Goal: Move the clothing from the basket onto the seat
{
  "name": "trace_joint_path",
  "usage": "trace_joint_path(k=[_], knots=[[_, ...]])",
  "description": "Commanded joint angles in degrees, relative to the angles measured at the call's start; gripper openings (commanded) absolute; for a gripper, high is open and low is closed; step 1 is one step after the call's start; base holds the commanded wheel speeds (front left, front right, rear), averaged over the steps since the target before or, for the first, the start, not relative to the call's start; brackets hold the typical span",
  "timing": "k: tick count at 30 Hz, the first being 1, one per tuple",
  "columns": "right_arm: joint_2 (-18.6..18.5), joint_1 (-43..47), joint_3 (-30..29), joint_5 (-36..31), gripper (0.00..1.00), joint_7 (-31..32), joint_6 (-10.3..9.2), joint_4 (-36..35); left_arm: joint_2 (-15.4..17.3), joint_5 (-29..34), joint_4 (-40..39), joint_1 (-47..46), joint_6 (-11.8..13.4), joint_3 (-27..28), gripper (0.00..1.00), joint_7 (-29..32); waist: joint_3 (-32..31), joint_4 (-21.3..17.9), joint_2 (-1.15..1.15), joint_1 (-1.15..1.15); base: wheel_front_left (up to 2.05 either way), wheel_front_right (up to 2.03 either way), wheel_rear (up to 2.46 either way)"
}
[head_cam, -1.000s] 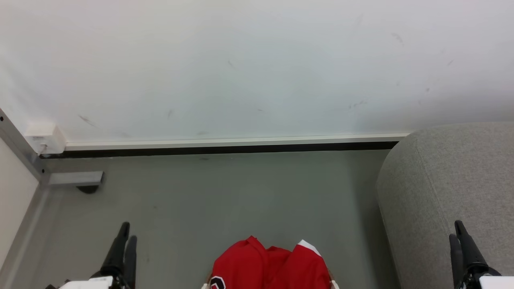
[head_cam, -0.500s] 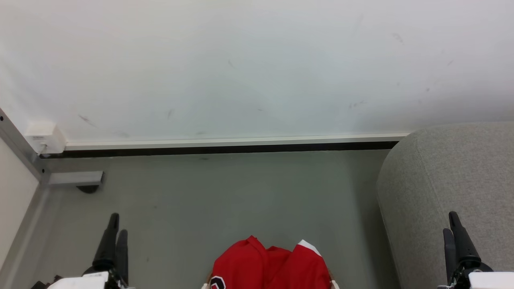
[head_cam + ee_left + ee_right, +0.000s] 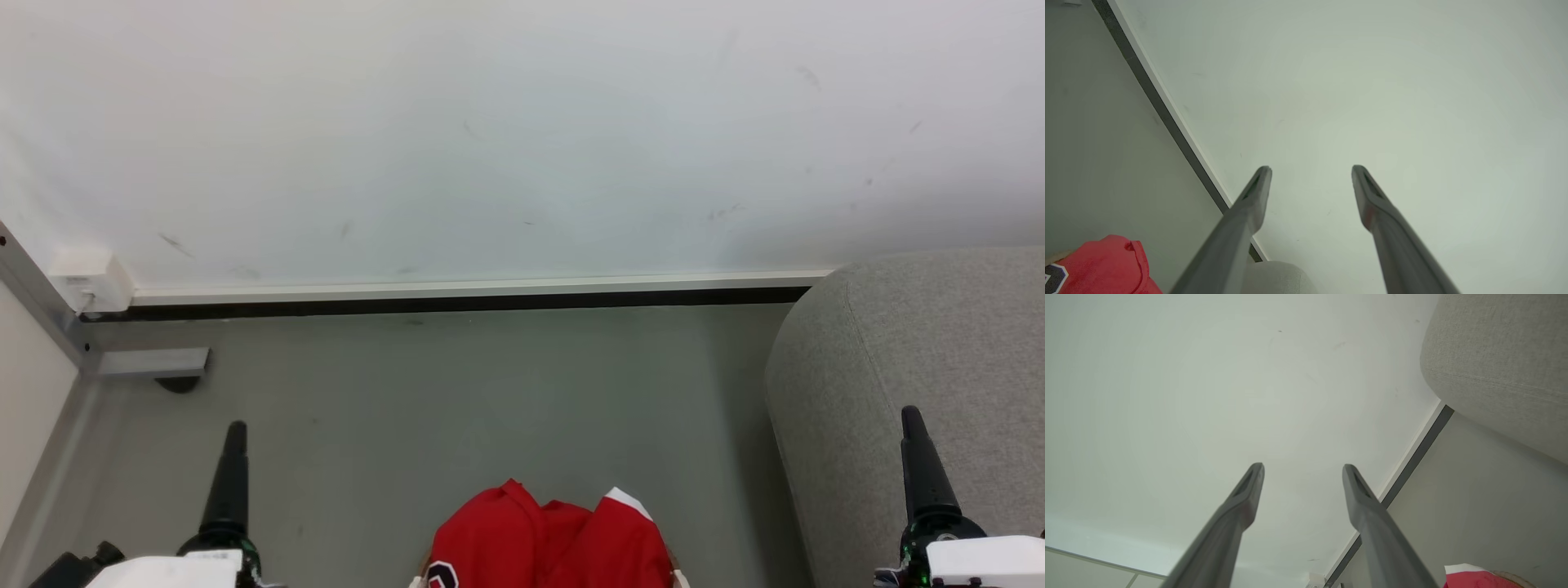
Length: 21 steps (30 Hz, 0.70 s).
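We see our left gripper (image 3: 1310,169) and right gripper (image 3: 1302,467) spread wide, empty. The clothing (image 3: 547,539) lies heaped in the basket (image 3: 1511,575) between them, on the floor (image 3: 457,392), left of the seat (image 3: 922,367).

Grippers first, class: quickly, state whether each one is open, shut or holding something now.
Left gripper, two long dark fingers: open, empty.
Right gripper, two long dark fingers: open, empty.

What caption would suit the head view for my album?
Red clothing heaped low at centre, grey seat at right, pale wall behind.
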Motion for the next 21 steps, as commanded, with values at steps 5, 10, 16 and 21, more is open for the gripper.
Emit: trace_joint_path(k=[5,10,16,21], knots=[[-0.66,-1.43,1.44,-8.25,1.00,-1.54,-0.03,-1.65,0.48,9.02,-3.09,-0.23,-0.28,-0.78,1.00,-1.50,0.04,-0.24,0.00,0.00,0.00,0.00,0.00],[-0.67,-1.33,2.34,-12.77,1.00,-2.39,-0.04,-1.88,0.50,14.22,-3.62,0.20,-0.30,-1.85,1.00,-2.37,0.12,-0.26,0.00,0.00,0.00,0.00,0.00],[-0.71,-1.60,2.94,-20.02,1.00,-3.54,-0.04,-2.50,0.54,19.98,-3.77,0.40,0.10,-1.98,1.00,-3.48,0.28,-0.19,0.00,0.00,0.00,0.00,0.00],[-1.01,-1.90,4.13,-27.47,1.00,-4.62,-0.05,-2.87,0.90,31.06,-4.79,0.47,0.22,-3.22,1.00,-4.62,0.58,-0.23,0.00,0.00,0.00,0.00,0.00]])
